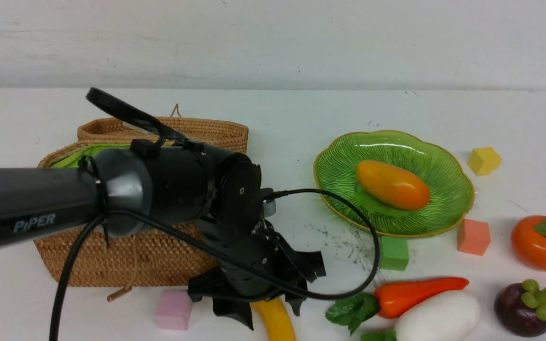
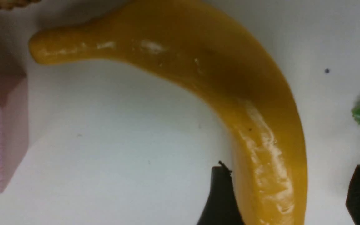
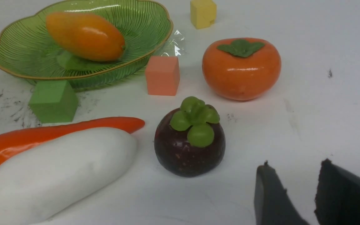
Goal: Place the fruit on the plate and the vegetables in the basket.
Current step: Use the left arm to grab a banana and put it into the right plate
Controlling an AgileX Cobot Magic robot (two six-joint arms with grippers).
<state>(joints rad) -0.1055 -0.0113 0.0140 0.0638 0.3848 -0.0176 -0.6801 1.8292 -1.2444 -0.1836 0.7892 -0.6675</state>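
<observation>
The yellow banana (image 1: 275, 319) lies at the table's front edge with my left gripper (image 1: 254, 303) lowered over it. It is open, its jaws astride the banana (image 2: 223, 78): one fingertip (image 2: 220, 187) is against it, the other stands apart. The mango (image 1: 392, 184) rests on the green plate (image 1: 443, 156). The persimmon (image 1: 543, 241), mangosteen (image 1: 522, 308), carrot (image 1: 415, 293) and white radish (image 1: 436, 317) lie on the table to the right. The wicker basket (image 1: 150, 255) stands behind my left arm. My right gripper (image 3: 295, 165) is open and empty near the mangosteen (image 3: 189, 140).
Foam cubes sit about: pink (image 1: 173, 310) beside the banana, green (image 1: 394, 253) and salmon (image 1: 473, 237) by the plate's front rim, yellow (image 1: 484, 161) to its right. The basket's lid (image 1: 197, 130) is folded back. My left arm's cable (image 1: 368, 237) loops towards the plate.
</observation>
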